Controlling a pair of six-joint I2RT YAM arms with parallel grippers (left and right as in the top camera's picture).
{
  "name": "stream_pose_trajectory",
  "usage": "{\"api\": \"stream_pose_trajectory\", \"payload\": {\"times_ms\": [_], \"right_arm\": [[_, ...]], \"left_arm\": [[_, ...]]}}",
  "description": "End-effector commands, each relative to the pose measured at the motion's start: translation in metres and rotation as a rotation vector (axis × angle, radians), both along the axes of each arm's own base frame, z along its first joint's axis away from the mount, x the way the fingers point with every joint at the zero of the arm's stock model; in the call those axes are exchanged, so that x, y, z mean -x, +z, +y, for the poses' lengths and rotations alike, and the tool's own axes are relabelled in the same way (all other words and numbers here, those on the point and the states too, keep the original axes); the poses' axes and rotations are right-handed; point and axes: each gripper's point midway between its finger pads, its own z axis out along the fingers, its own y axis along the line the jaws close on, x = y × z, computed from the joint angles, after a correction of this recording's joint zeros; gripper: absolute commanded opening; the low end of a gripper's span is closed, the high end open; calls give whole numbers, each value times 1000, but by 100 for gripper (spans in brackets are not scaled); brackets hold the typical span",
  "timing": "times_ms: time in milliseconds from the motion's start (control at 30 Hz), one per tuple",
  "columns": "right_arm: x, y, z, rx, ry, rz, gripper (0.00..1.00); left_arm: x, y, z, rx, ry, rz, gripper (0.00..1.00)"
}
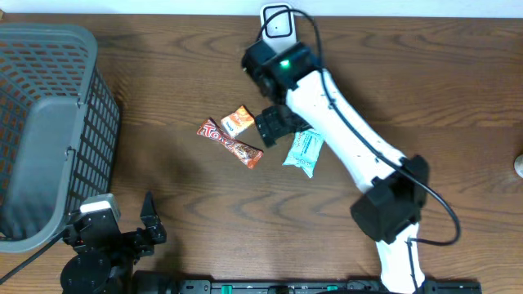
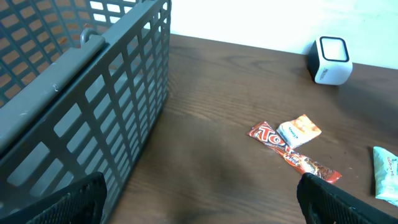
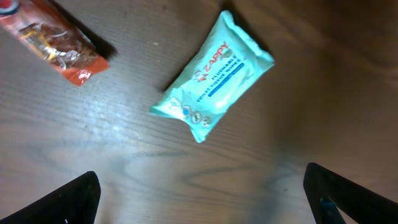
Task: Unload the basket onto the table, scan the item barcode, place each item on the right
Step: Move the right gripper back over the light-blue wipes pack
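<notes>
Three items lie mid-table: a red snack bar (image 1: 230, 143), a small orange-and-white packet (image 1: 238, 121) touching it, and a teal wipes pack (image 1: 302, 153). The white scanner (image 1: 278, 20) stands at the far edge. My right gripper (image 1: 283, 127) hovers above the table beside the teal pack (image 3: 211, 84), open and empty, with the red bar (image 3: 56, 43) off to one side. My left gripper (image 1: 137, 219) rests open near the front left; its view shows the red bar (image 2: 295, 152), the small packet (image 2: 298, 130) and the scanner (image 2: 329, 59) ahead. No barcode is visible.
A large grey mesh basket (image 1: 49, 122) fills the table's left side, close beside the left gripper (image 2: 202, 210). The right arm (image 1: 351, 139) stretches diagonally from the front right toward the scanner. A small object (image 1: 518, 166) peeks in at the right edge.
</notes>
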Motion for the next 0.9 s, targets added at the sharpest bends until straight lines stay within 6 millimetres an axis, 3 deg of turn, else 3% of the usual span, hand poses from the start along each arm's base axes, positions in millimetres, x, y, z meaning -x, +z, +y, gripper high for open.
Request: {"api": "stream_pose_trajectory", "payload": {"times_ms": [0, 100, 200, 467, 700, 867], "right_arm": [[-7, -15, -5, -29, -169, 31, 98], [-9, -24, 7, -174, -202, 130, 99], [-15, -26, 19, -360, -65, 215, 99], [-24, -50, -27, -342, -72, 321, 99], [-28, -84, -33, -470, -87, 449, 99], [-33, -104, -54, -452, -145, 483, 94]], "left_arm": [[0, 0, -2, 7, -8, -4, 98], [0, 0, -2, 7, -8, -3, 98], [0, 0, -2, 7, -8, -4, 98], [0, 0, -2, 7, -8, -4, 98], [0, 0, -2, 7, -8, -3, 98], [0, 0, -2, 7, -8, -3, 98]]}}
